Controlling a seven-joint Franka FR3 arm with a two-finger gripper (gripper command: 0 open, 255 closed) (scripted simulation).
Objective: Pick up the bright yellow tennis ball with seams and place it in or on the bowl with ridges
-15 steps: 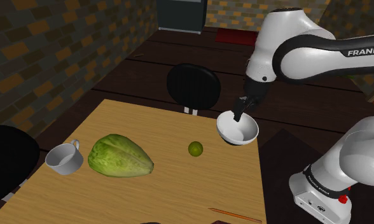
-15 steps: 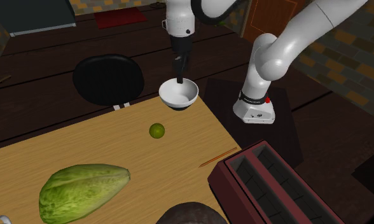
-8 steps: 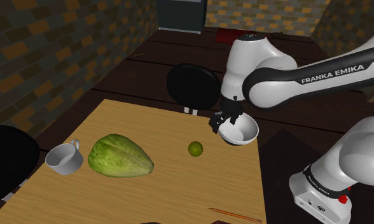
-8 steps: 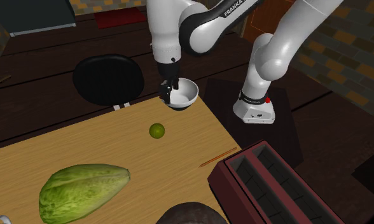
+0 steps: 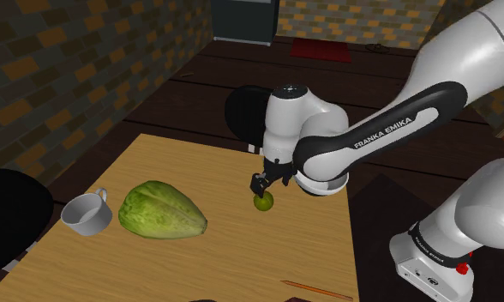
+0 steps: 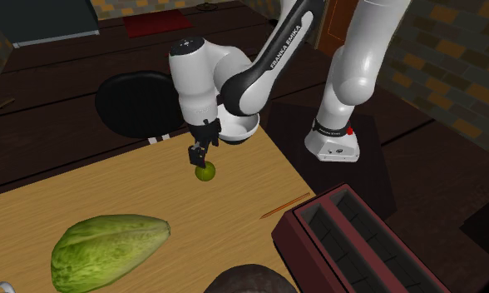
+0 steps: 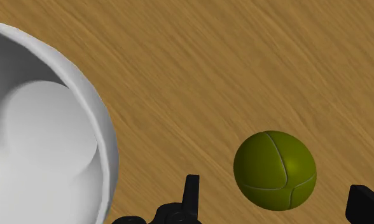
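Near the middle of the shoulder view, the olive-yellow ball [image 5: 263,202] is lying on the wooden table [image 5: 199,257]. It is sitting near the white bowl [image 5: 329,184], which is resting right of centre at the table's far corner. Just above the ball the black gripper [image 6: 198,158] is hanging, its fingers spread apart and clasping nothing. In the wrist view the ball is sitting between them, with bare wood showing on either side, and is touching neither.

A second ago the gripper was hovering over the bowl's hollow, and half a second ago at its rim. It has since been swinging toward the frame's left to the ball, while ball and bowl are keeping their places.

The wrist view is giving the ball's curved seams and the bowl's pale inside close up, whereas the wider views are rendering the ball as a small plain sphere. The shoulder view is taking in a white mug [image 5: 86,213] at its left edge, beside a big green leafy vegetable [image 5: 160,210]. The second exterior view is showing a dark red slotted box [image 6: 359,241] at its lower right, with a thin orange stick [image 6: 284,205] lying on the table close by.
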